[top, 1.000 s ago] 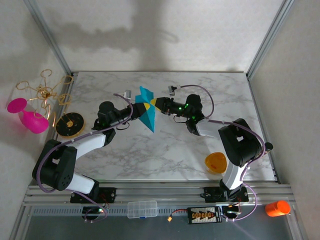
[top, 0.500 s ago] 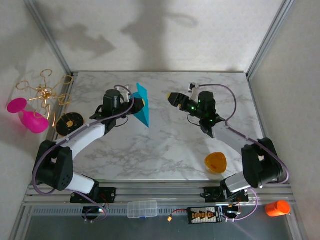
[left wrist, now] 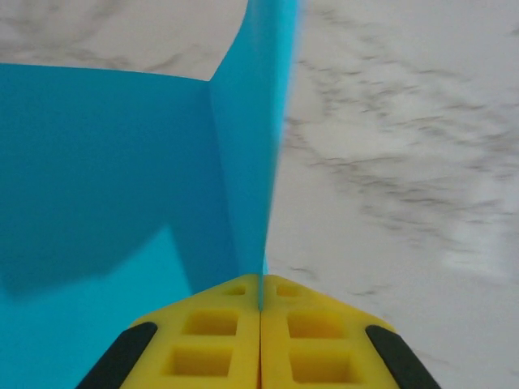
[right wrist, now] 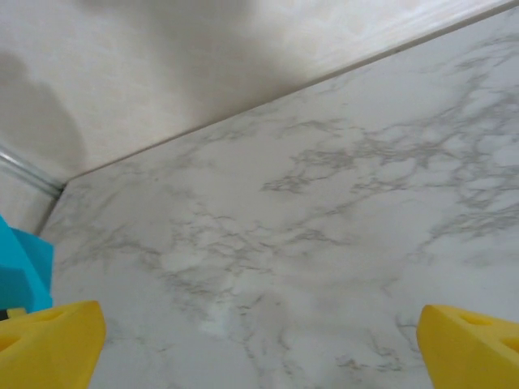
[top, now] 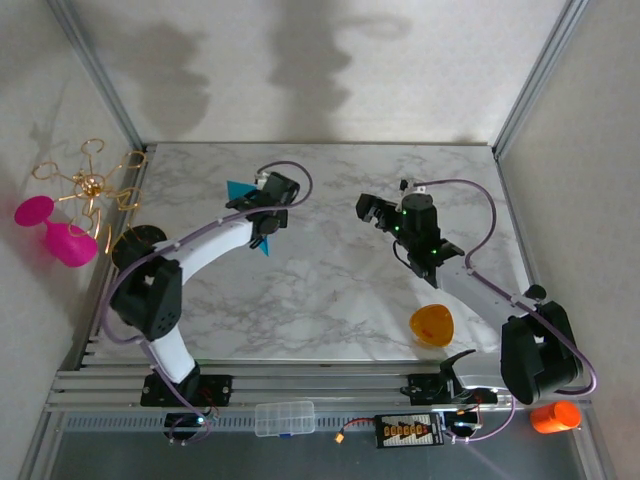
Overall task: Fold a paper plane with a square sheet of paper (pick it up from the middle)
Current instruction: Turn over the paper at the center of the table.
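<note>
**Desk:** How far along is the plane?

**Photographer:** Partway, by my reading. The thin teal-blue square sheet of paper (left wrist: 105,162) has at least one sharp crease, with two flat panels meeting at an angle along it. There is no pointed nose and there are no wings. The narrow dart shape looks like work yet to be done.

**Desk:** Where is the sheet?

**Photographer:** At about 10 o'clock from the middle of the white marbled worktop (top: 330,290). It sits in the left hand (left wrist: 260,324), whose yellow tips are pressed together on the paper's creased edge. Most of the sheet stands up beyond the tips. I cannot tell whether any corner touches the worktop.

**Desk:** And the other arm?

**Photographer:** The right hand (top: 370,210) is at about 1 o'clock, with its yellow tips spread wide apart and nothing between them. It is well apart from the sheet, which shows as a sliver of teal at 9 o'clock in its own camera.

**Desk:** The count?

**Photographer:** One sheet of paper, two hands, one worktop. There is also one small round orange bowl (top: 432,325) at about 4 o'clock, near the right arm, with neither hand on it.
</note>
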Controlling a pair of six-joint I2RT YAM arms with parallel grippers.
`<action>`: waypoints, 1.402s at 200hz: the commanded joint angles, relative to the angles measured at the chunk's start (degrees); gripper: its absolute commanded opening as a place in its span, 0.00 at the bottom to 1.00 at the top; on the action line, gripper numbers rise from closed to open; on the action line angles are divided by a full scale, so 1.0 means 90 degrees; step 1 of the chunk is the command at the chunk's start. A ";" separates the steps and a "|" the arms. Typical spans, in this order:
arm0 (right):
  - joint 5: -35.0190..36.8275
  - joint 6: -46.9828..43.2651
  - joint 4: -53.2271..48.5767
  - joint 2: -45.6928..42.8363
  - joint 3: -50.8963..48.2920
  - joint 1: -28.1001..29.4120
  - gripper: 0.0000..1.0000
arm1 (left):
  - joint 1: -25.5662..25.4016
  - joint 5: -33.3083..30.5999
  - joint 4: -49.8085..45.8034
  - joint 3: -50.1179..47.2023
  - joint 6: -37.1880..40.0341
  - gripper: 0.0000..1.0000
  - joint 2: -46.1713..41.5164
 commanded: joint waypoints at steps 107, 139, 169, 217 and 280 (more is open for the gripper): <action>0.1170 0.0805 -0.0646 -0.0783 -0.0286 -0.0173 0.99 | -0.1474 -0.2356 -0.1840 0.1989 -0.0084 0.14 0.3117; 0.1098 0.0945 -0.0634 -0.0896 -0.0336 -0.0236 0.99 | -0.1583 -0.1671 -0.1941 0.2275 -0.0446 0.20 0.3278; 0.0769 0.1102 -0.0471 -0.0878 -0.0358 -0.0313 0.99 | -0.1681 -0.1104 -0.1759 0.2360 -0.0714 0.30 0.3240; 0.0688 0.1220 -0.0484 -0.0735 -0.0324 -0.0363 0.98 | -0.1794 -0.0554 -0.1595 0.2327 -0.0954 0.34 0.3105; 0.1538 0.1475 -0.0536 -0.0839 -0.0470 -0.0389 0.97 | -0.2220 0.0715 -0.1062 0.2031 -0.1411 0.35 0.2585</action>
